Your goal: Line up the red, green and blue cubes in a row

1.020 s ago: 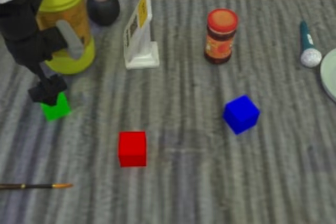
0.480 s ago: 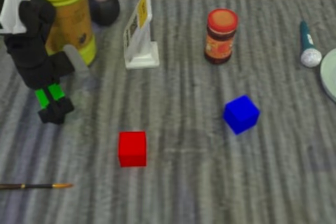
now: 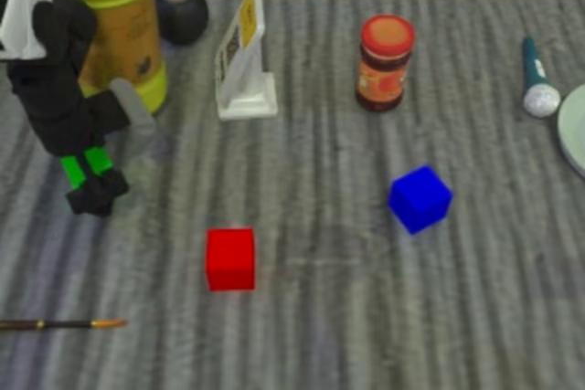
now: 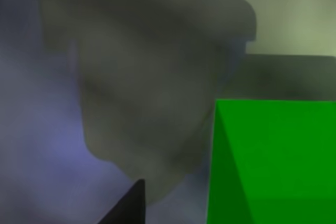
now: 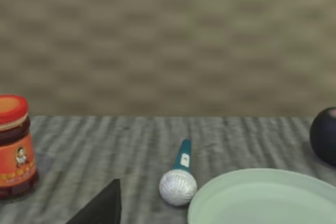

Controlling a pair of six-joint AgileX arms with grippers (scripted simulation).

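Observation:
The green cube [image 3: 86, 163] hangs above the table at the left, with my left gripper [image 3: 92, 180] shut on it. This cube fills the near corner of the left wrist view [image 4: 273, 161]. On the cloth lies the red cube [image 3: 229, 258], to the right of the gripper and nearer the front edge. Right of centre, turned at an angle, sits the blue cube [image 3: 420, 198]. My right arm is out of the top view. Its own view shows only a dark wedge [image 5: 102, 208] of it, with nothing near.
A yellow bottle [image 3: 114, 25] stands right behind the left arm, with a dark ball [image 3: 180, 12] and a white sign stand [image 3: 244, 57] beside it. A red-lidded jar [image 3: 385, 61], microphone [image 3: 537, 79] and plate [image 3: 576, 130] are at the back right. A paintbrush [image 3: 64, 323] lies front left.
A second ago the green cube sat on the cloth under my left gripper. It has since been lifted and the arm has swung. Nothing has moved in the last half second.

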